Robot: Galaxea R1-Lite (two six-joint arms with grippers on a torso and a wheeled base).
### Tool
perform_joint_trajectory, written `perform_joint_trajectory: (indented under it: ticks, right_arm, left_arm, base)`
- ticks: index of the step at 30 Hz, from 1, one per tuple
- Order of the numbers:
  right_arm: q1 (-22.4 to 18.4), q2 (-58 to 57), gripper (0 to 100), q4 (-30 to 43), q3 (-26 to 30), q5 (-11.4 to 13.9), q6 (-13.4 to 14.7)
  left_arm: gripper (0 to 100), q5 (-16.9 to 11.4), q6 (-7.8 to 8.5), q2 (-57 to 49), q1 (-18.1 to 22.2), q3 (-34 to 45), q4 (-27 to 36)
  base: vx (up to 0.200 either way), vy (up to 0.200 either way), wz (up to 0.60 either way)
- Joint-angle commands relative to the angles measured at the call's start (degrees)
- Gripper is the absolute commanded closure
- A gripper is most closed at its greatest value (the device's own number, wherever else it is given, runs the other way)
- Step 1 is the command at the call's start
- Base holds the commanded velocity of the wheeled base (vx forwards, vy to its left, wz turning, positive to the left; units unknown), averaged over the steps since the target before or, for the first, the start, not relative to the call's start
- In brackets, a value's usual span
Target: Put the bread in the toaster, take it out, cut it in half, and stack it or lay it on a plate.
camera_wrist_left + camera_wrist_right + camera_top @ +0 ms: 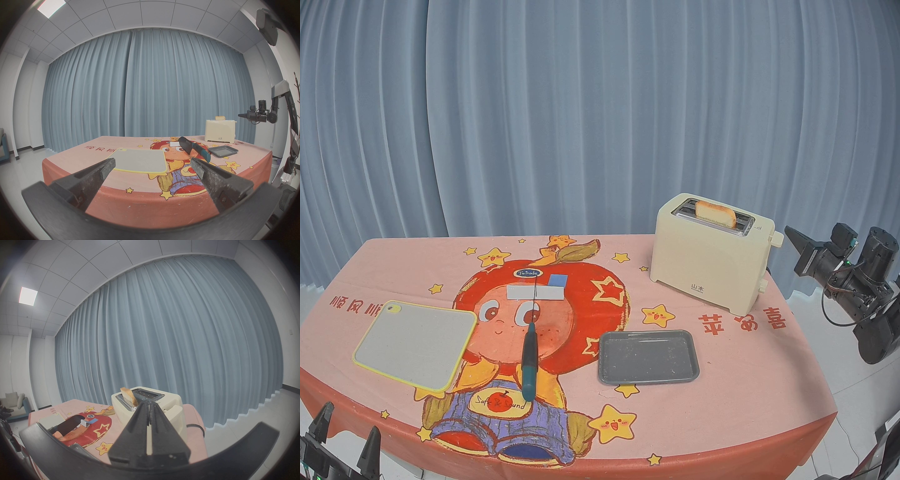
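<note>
A slice of bread (715,214) (129,396) sticks up out of a slot of the cream toaster (709,253) (220,131) (162,410) at the table's back right. My right gripper (789,233) (150,408) is shut and empty, hanging just right of the toaster, level with its top. A knife with a teal handle (530,359) (194,148) lies mid-table. A grey plate (648,356) (223,151) rests in front of the toaster. A cutting board (414,344) (140,160) lies at the left. My left gripper (345,431) (151,167) is open, just in front of the table's near left edge.
A small white and blue block (540,289) sits at the knife's tip. The rectangular table (737,400) wears a pink cartoon cloth. A blue curtain (581,112) hangs close behind it.
</note>
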Motion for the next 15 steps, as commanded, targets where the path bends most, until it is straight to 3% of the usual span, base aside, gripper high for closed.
perform_joint_trajectory:
  ticks: [1,15]
  right_arm:
    - [-0.1,1.9,100,-0.1,-1.2,-0.1,0.0]
    - [-1.4,5.7,100,-0.4,-2.7,-0.6,1.4]
  left_arm:
    - [0,0.0,0.0,0.0,0.0,1.0,0.0]
    - [0,0.0,0.0,0.0,0.0,1.0,0.0]
  base:
    - [0.0,0.0,0.0]
    - [0.0,0.0,0.0]
